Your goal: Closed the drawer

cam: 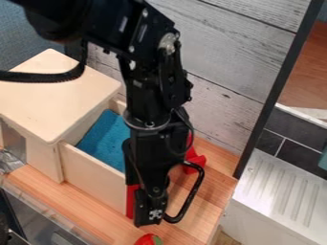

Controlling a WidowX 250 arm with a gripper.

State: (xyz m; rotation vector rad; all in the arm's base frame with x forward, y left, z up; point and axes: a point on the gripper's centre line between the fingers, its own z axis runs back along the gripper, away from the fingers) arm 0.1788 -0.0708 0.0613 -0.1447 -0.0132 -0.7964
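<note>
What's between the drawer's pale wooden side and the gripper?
In the camera view, a narrow red piece shows between the drawer's side and the gripper; I can't tell whether they touch.

toy kitchen | wooden counter point(76, 198) | dark wall tiles point(288, 128) | ridged white board point(276, 195)

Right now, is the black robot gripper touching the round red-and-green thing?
Apart. The camera view shows a thin strip of light-brown wooden counter between the bottom of the black gripper and the red-and-green thing.

red object point(147, 240) cut off, drawer point(92, 174) partly behind arm point(153, 91)
</note>
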